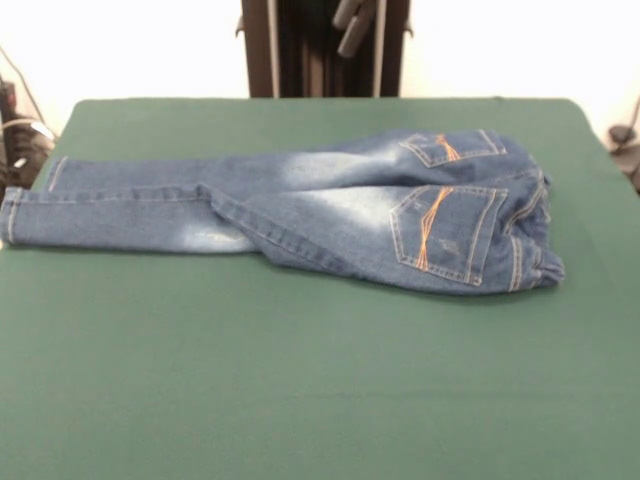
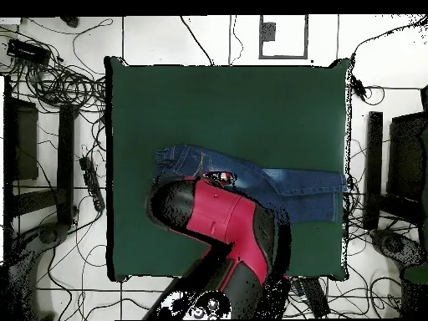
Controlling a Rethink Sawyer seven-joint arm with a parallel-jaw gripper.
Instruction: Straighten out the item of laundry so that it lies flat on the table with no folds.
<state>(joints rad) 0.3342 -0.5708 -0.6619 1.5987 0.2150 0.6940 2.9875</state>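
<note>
The jeans [image 1: 330, 210] lie on the green table [image 1: 300, 380], in its far half, back pockets with orange stitching facing up. The waistband is at the right and is bunched. The legs run left to the table's left edge, one partly over the other, with a diagonal fold across the thigh. My gripper [image 1: 352, 25] shows only at the top edge, raised above the middle of the table, over the jeans and not touching them. In the overhead view the jeans [image 2: 292, 188] lie across the table [image 2: 226, 109], and my red and black arm [image 2: 226, 226] covers their middle.
The dark pedestal [image 1: 310, 50] stands behind the table's far edge. Cables [image 2: 58, 84] and dark boxes [image 2: 401, 167] lie on the floor round the table. Green cloth [image 1: 320, 400] fills the near half of the table in front of the jeans.
</note>
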